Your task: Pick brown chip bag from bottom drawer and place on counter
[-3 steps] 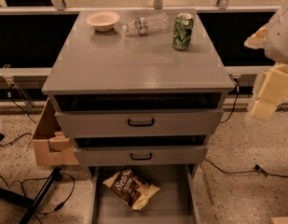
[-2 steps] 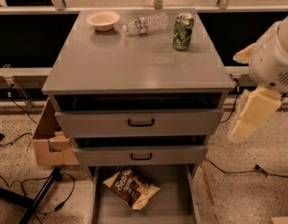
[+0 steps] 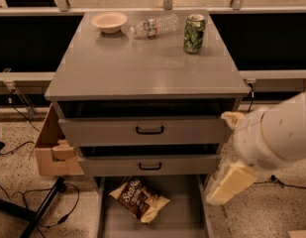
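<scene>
The brown chip bag (image 3: 138, 199) lies flat on the floor of the open bottom drawer (image 3: 184, 217), left of its middle, with white script lettering facing up. The counter (image 3: 142, 66) is the grey top of the cabinet, above two shallower drawers with black handles. My gripper (image 3: 228, 185) hangs from the white arm at the right, beside the cabinet's right front corner. It is above the bottom drawer's right side and to the right of the bag, not touching it.
On the counter's back edge stand a pale bowl (image 3: 109, 22), a clear plastic bottle (image 3: 155, 25) lying on its side, and a green can (image 3: 193, 33). A cardboard box (image 3: 52, 148) sits left of the cabinet. Cables and a black stand leg (image 3: 41, 209) lie on the floor at left.
My arm and gripper have moved down and to the left, from beside the counter's right edge to the level of the lower drawers. The bag and counter items have not moved.
</scene>
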You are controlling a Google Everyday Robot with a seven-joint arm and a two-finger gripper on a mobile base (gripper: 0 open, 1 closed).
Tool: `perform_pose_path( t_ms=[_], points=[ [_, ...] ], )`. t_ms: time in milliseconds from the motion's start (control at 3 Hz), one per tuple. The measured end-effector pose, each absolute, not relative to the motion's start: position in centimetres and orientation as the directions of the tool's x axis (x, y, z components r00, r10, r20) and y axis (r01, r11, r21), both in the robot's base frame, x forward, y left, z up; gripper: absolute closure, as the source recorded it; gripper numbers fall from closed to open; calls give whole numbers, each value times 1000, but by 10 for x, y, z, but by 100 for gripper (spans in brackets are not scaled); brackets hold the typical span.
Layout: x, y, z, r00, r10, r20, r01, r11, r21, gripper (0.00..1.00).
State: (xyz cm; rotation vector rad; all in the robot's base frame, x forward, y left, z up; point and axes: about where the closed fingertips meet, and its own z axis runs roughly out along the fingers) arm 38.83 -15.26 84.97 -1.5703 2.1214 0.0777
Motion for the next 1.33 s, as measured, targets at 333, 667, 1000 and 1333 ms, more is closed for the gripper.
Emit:
perform_pose_path(
  t_ms=[333,667,1000,1333],
  points=[
    [384,-130,766,-227,-831,-508,-921,353,-167,0],
    [409,-113,712,-234,-772,-591,-899,404,-171,0],
    [421,-117,722,-228,-770,-595,-879,426,-216,0],
    [419,-109,704,-238,-774,-587,-893,412,-182,0]
  ],
)
